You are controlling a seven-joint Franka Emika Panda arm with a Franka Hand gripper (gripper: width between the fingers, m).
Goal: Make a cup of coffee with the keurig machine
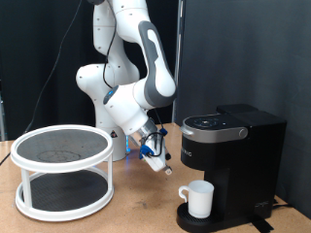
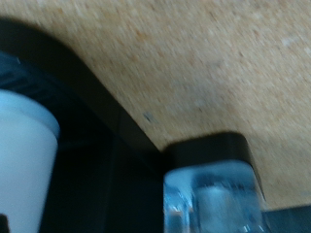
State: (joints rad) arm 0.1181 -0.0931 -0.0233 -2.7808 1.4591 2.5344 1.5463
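The white cup [image 1: 199,198] stands upright on the round drip tray of the black keurig machine [image 1: 233,146], handle towards the exterior view's left. The machine's lid is down. My gripper [image 1: 161,165] hangs tilted just left of the machine, above and left of the cup, a little above the table. A small pale bit shows at its tip; I cannot tell what it is. In the wrist view the cup [image 2: 24,160] is a blurred white shape beside the dark machine base [image 2: 97,146], and the machine's clear water tank shows beside the wooden table.
A white two-tier round rack [image 1: 63,170] with dark mesh shelves stands on the wooden table [image 1: 136,209] at the exterior view's left. The arm's base is behind it. A black curtain hangs at the back.
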